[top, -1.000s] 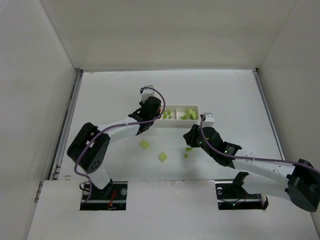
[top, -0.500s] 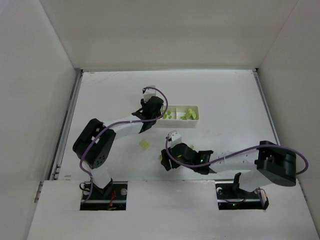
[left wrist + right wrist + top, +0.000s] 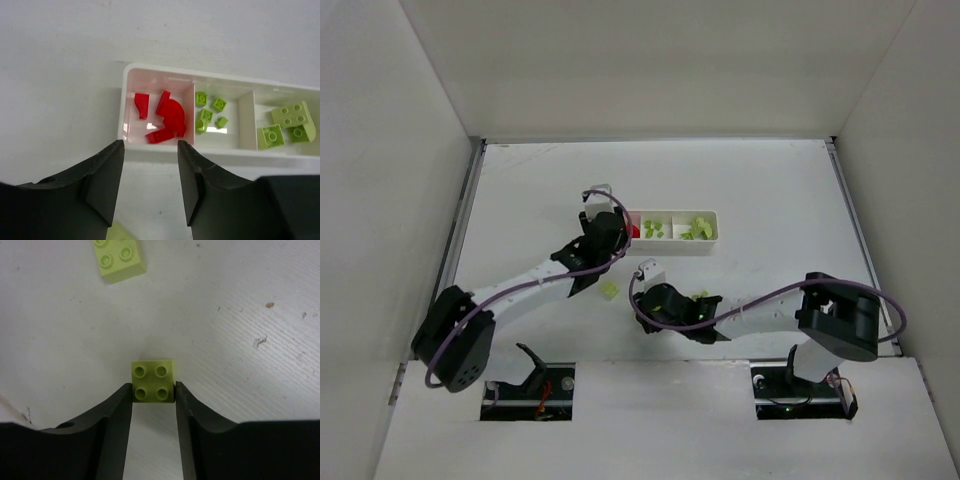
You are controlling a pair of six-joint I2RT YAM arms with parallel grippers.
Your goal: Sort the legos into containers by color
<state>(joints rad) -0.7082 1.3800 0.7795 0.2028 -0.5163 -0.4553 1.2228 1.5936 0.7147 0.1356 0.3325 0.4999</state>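
On the white table (image 3: 780,180) our right end effector (image 3: 153,392) has swung in, gripping the next square lime plastic brick (image 3: 153,381); left end effector (image 3: 150,150) open.

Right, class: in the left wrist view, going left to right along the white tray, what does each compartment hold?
In the white tray: red pieces → small green bricks → larger green bricks.
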